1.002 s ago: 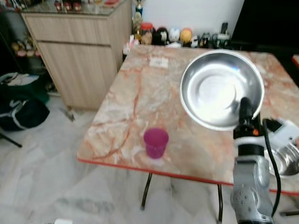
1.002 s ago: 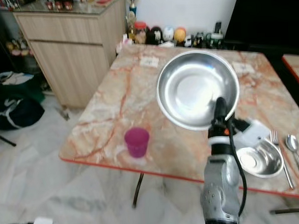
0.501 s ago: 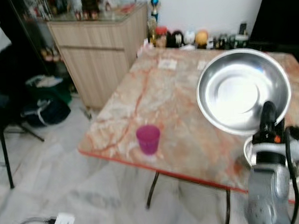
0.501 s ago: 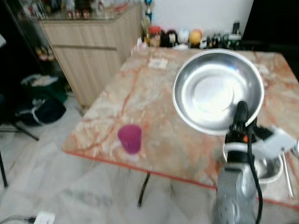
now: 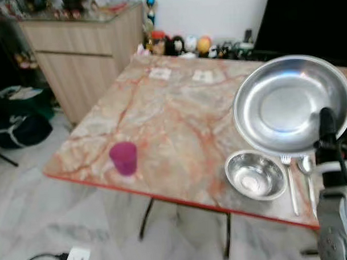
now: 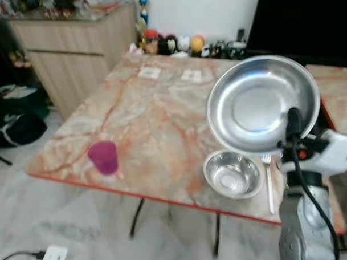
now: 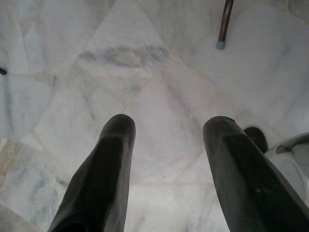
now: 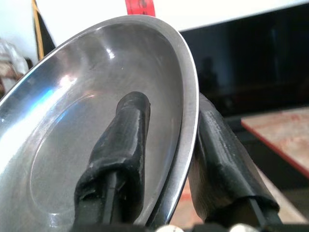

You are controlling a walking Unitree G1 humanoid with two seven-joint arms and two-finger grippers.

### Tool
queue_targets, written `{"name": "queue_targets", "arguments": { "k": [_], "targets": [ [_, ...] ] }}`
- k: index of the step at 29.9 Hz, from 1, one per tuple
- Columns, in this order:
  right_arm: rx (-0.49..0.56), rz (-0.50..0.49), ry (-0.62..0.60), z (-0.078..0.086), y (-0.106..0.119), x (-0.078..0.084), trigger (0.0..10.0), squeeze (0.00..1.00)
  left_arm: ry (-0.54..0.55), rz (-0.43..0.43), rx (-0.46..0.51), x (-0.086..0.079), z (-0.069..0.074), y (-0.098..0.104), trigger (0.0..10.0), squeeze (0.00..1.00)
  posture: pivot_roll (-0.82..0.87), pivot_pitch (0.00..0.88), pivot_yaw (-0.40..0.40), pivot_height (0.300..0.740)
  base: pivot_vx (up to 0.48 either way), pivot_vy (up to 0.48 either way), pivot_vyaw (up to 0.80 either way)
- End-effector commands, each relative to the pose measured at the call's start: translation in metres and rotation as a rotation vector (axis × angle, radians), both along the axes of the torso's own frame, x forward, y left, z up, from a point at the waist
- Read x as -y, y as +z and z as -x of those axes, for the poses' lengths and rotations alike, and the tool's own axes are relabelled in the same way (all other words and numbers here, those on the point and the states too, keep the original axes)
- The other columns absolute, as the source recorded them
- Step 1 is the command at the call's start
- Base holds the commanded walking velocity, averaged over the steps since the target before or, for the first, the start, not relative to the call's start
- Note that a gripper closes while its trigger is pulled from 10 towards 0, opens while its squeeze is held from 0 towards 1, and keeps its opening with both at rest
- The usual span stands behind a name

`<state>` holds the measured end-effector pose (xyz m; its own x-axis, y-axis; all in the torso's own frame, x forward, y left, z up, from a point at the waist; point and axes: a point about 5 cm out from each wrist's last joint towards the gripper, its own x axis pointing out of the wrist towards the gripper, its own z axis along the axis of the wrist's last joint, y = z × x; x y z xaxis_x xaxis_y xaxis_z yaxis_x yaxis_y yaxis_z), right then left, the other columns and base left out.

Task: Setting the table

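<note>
The plate (image 5: 293,104) is pinched by its rim in the right tool (image 8: 166,159) — held tilted at right of frame, above the counter (image 5: 173,124), bowl (image 5: 255,175) lower left. The left tool (image 7: 166,145) hangs released.

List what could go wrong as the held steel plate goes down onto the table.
1. The right gripper pinches the steel plate only at its rim, tilted nearly on edge; it may slip or swing.
2. The small steel bowl, fork and spoon lie right below; the plate may knock them.
3. These sit near the table edge, so a nudge may send them off.
</note>
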<state>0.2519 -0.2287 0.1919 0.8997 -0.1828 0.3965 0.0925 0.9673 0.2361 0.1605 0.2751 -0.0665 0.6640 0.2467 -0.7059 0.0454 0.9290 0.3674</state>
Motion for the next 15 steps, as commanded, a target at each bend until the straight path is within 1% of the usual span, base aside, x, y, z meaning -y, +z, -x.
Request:
{"name": "queue_targets", "arguments": {
  "k": [1, 2, 4, 6, 8, 11, 15],
  "targets": [
    [0.010, -0.005, -0.028, 0.004, 0.004, 0.003, 10.0, 0.00, 0.008, 0.004, -0.020, 0.002, 0.005, -0.003, 10.0, 0.00, 0.10, 0.000, -0.023, 0.740, 0.000, -0.277, 0.00],
    [-0.005, -0.024, -0.030, 0.005, -0.001, 0.001, 10.0, 0.00, 0.006, 0.004, -0.023, 0.003, 0.006, -0.004, 10.0, 0.00, 0.10, 0.000, -0.023, 0.740, 0.000, -0.277, 0.00],
    [-0.010, -0.038, -0.032, 0.005, -0.003, 0.000, 10.0, 0.00, 0.004, 0.003, -0.025, 0.003, 0.007, -0.004, 10.0, 0.00, 0.10, 0.000, -0.023, 0.740, 0.000, -0.281, 0.00],
    [-0.019, -0.080, -0.030, 0.004, -0.007, -0.005, 10.0, 0.00, 0.001, 0.000, -0.027, 0.003, 0.007, -0.004, 10.0, 0.00, 0.10, 0.000, -0.021, 0.740, 0.000, -0.279, 0.00],
    [-0.028, -0.083, -0.020, 0.003, -0.010, -0.009, 10.0, 0.00, 0.000, -0.001, -0.028, 0.002, 0.007, -0.004, 10.0, 0.00, 0.10, 0.000, -0.021, 0.740, 0.000, -0.281, 0.00],
    [-0.036, -0.089, -0.022, 0.003, -0.013, -0.009, 10.0, 0.00, -0.001, -0.002, -0.027, 0.002, 0.007, -0.004, 10.0, 0.00, 0.12, 0.000, -0.019, 0.740, 0.000, -0.277, 0.00],
    [-0.022, -0.130, -0.073, 0.003, -0.012, -0.005, 10.0, 0.00, -0.003, -0.013, -0.028, -0.003, 0.006, -0.002, 10.0, 0.00, 0.12, 0.000, 0.004, 0.740, 0.000, -0.277, 0.00]
  ]
}}
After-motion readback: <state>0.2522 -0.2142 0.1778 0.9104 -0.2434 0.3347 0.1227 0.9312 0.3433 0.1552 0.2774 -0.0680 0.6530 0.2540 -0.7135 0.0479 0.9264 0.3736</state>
